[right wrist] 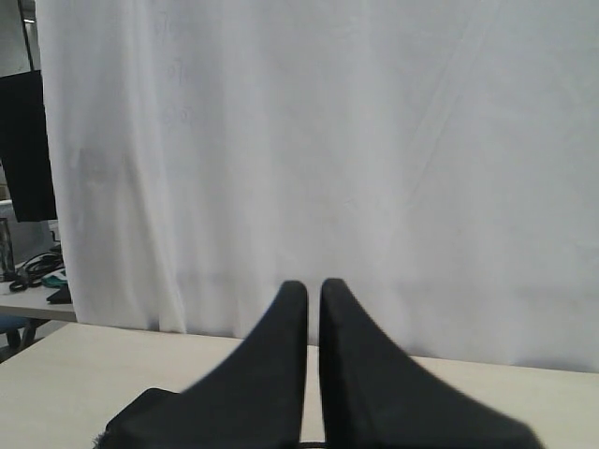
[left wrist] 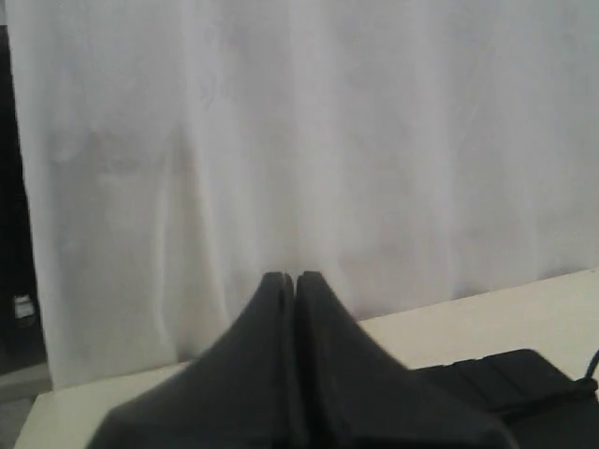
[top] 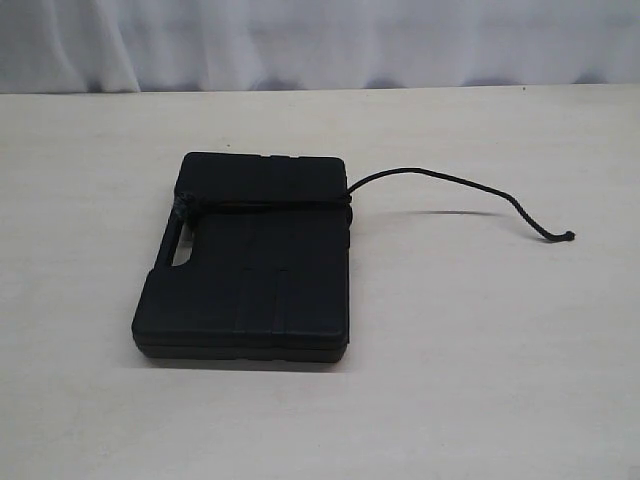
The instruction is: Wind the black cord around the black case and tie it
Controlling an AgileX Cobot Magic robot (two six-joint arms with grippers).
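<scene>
Pale tabletop (top: 480,380) fills the exterior view, bare along its near edge. Nearest on it, slightly toward 9 o'clock of the middle, the black case (top: 250,290) lies flat, ribbed lid up, with its handle cutout (top: 183,245) on the 9 o'clock side. The black cord (top: 440,178) crosses the far part of the lid in one tight line from the 9 o'clock edge to the 3 o'clock edge. A bunched knot (top: 183,207) sits at the 9 o'clock end, just beyond the cutout. From the 3 o'clock edge the loose tail arcs over the table toward 3 o'clock and ends in a knotted tip (top: 568,237), well apart from the case. Farthest back hangs a white curtain (top: 320,40).

In the left wrist view the left gripper (left wrist: 295,279) has its fingers pressed together on nothing, with part of the case in sight beside it. In the right wrist view the right gripper (right wrist: 314,285) is likewise closed and empty, only a hairline slit between its fingers, facing the curtain.
</scene>
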